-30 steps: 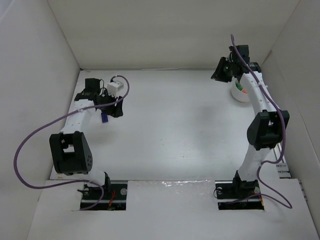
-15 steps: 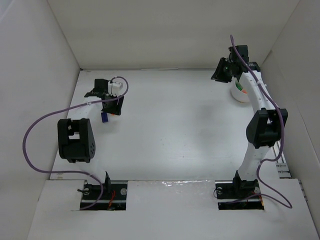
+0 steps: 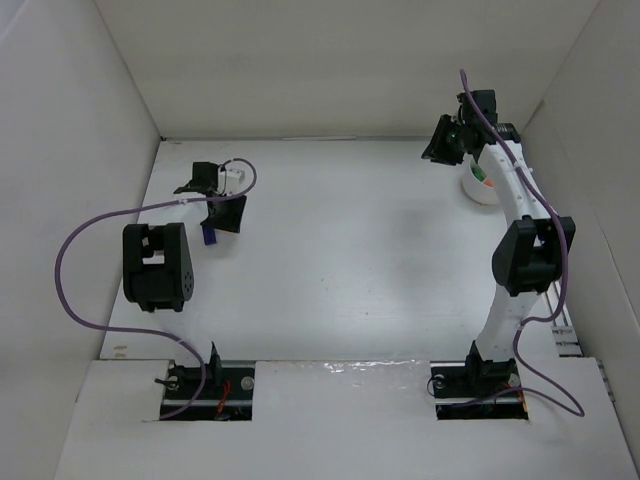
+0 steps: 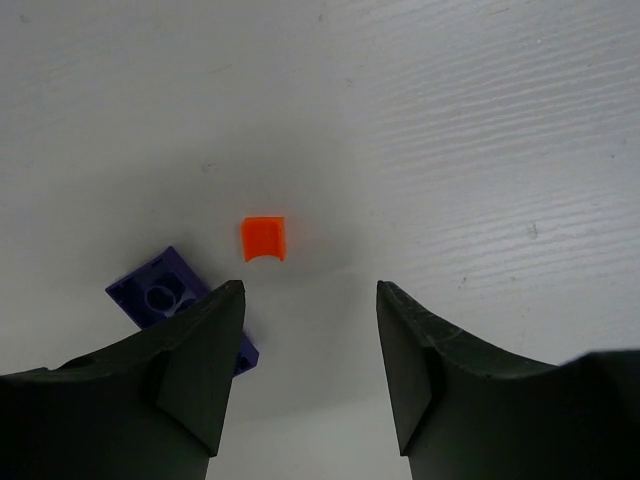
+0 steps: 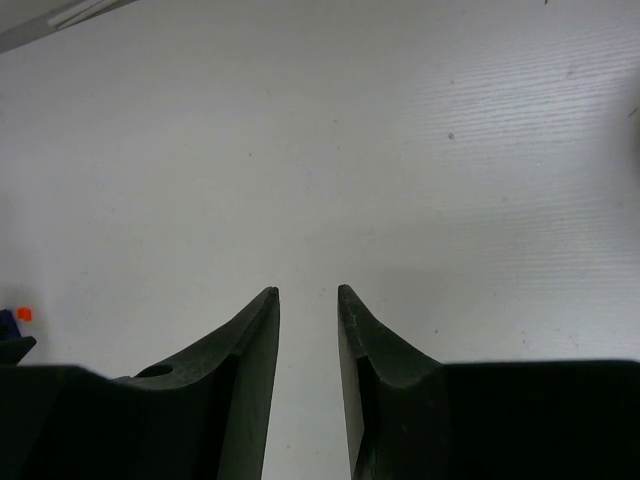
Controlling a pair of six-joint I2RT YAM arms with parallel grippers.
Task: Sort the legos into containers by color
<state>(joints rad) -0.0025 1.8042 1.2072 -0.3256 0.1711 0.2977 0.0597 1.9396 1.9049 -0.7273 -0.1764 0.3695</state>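
The left end effector (image 3: 222,208) hangs over the far left part of the white table (image 3: 350,250), its two dark fingers (image 4: 200,360) spread apart with nothing between them. In the left wrist view a small orange lego (image 4: 264,239) lies on the table just beyond the gap. A dark blue lego (image 4: 165,295) lies near it, partly hidden behind the left finger. The right end effector (image 3: 445,140) is raised near the far right corner; its fingers (image 5: 255,340) stand a narrow gap apart and pinch nothing. The round white cup (image 3: 480,197) sits on the table just beside the right arm, well apart from the two legos, with green and orange showing inside.
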